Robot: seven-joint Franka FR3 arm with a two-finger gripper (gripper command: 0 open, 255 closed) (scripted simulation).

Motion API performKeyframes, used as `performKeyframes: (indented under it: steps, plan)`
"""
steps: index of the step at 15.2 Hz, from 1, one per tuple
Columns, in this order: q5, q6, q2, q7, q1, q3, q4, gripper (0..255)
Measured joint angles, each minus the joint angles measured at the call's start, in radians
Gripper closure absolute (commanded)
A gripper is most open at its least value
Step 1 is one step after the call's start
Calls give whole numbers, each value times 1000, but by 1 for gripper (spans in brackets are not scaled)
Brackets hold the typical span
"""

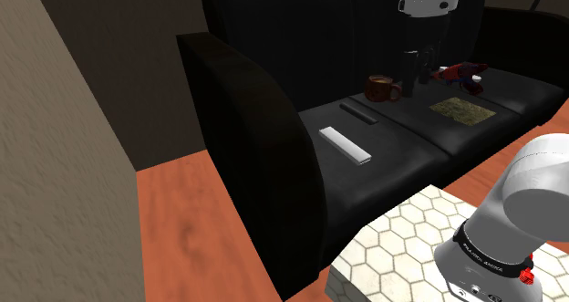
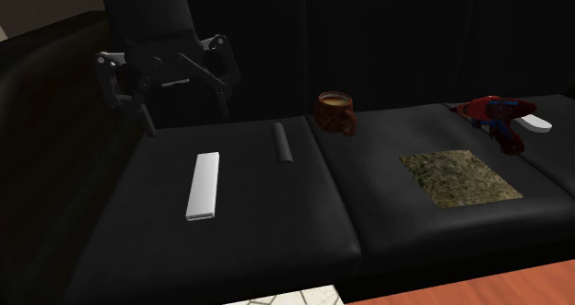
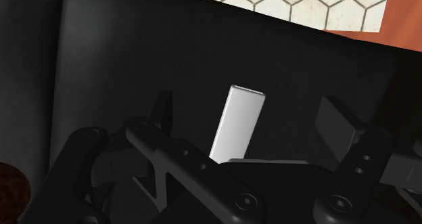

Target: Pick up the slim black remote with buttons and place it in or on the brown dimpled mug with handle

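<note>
The slim black remote (image 1: pixel 358 113) (image 2: pixel 281 142) lies flat on the black sofa seat, between a white remote and the mug. The brown dimpled mug (image 1: pixel 381 88) (image 2: pixel 336 111) stands upright by the backrest, and its edge (image 3: pixel 10 192) shows beside the hand in the wrist view. My black gripper (image 1: pixel 419 79) (image 2: pixel 184 114) (image 3: pixel 247 107) hangs open in the air above the seat near the backrest, holding nothing. It is apart from both remote and mug. In the wrist view the white remote (image 3: pixel 237 121) appears between my spread fingers, well below them.
The white remote (image 1: pixel 345 145) (image 2: pixel 204 185) lies nearer the seat's front edge. An olive mat (image 1: pixel 463 109) (image 2: pixel 458 177) and a red-and-blue toy (image 1: pixel 463 75) (image 2: pixel 498 119) rest on the other cushion. The sofa armrest (image 1: pixel 246 99) rises at the shoulder view's left. The hex-patterned stand (image 1: pixel 410 245) is close by.
</note>
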Motion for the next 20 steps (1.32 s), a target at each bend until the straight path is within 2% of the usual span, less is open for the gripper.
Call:
performKeyframes:
  steps: [5, 14, 20]
  plan:
    - [-13, 76, 97, -14, -15, -36, 12, 0]
    - [-19, 266, 426, -76, -54, -146, 126, 0]
    - [23, 349, 670, -131, -77, -206, 265, 0]
